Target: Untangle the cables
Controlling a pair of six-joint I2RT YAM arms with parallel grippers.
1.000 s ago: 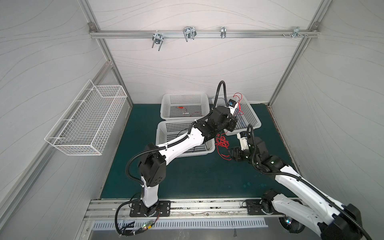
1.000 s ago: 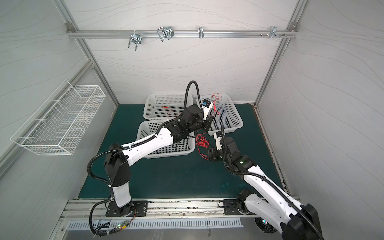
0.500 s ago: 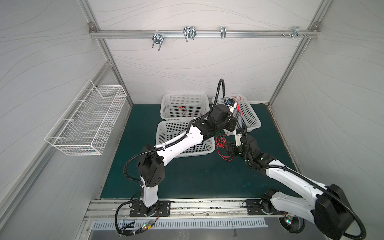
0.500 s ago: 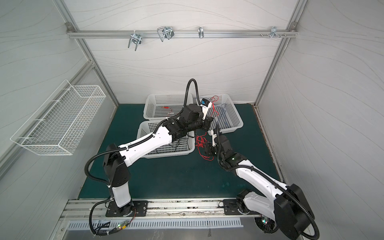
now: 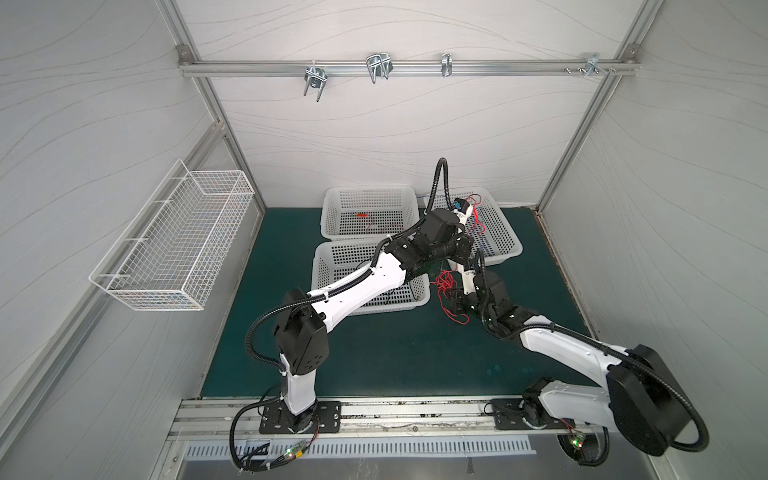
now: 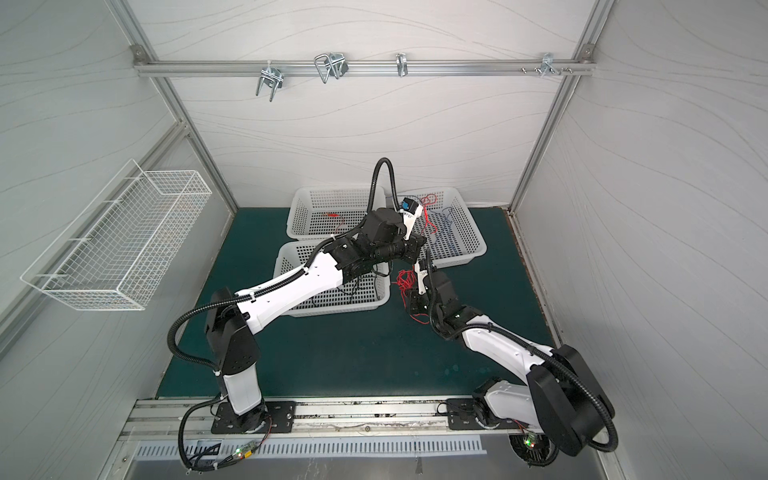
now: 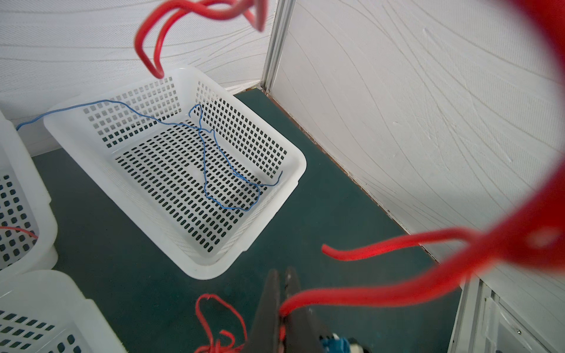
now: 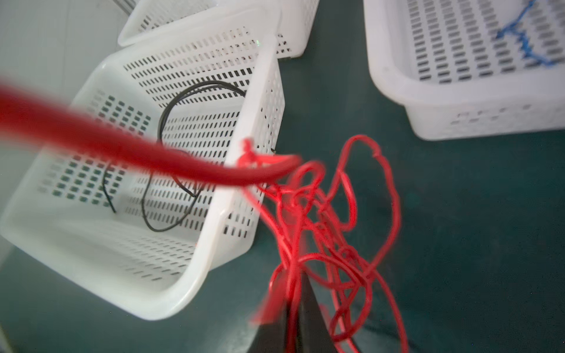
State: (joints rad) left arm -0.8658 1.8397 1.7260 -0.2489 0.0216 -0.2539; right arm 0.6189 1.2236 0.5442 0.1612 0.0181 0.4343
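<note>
A tangle of red cables (image 5: 446, 279) (image 6: 405, 279) lies partly on the green mat between the white baskets and partly lifted off it. My right gripper (image 8: 295, 295) (image 5: 453, 305) is shut on strands at the tangle's near side. My left gripper (image 7: 282, 275) (image 5: 464, 254) reaches across to the right, above the tangle. It is shut on one red cable (image 7: 367, 296), which loops up past its camera. A blue cable (image 7: 203, 152) lies in the back right basket (image 7: 301, 162). A black cable (image 8: 165, 122) lies in the near basket (image 8: 266, 91).
Three white perforated baskets stand at the back of the mat: near basket (image 5: 374, 309), back left basket (image 5: 328, 208) holding a red cable (image 5: 361, 215), and back right basket (image 5: 513, 249). A wire basket (image 5: 174, 241) hangs on the left wall. The enclosure walls stand close on the right.
My right gripper moved left into the red tangle and shut on it. The left arm has barely moved and has kept its grip on the red cable.
</note>
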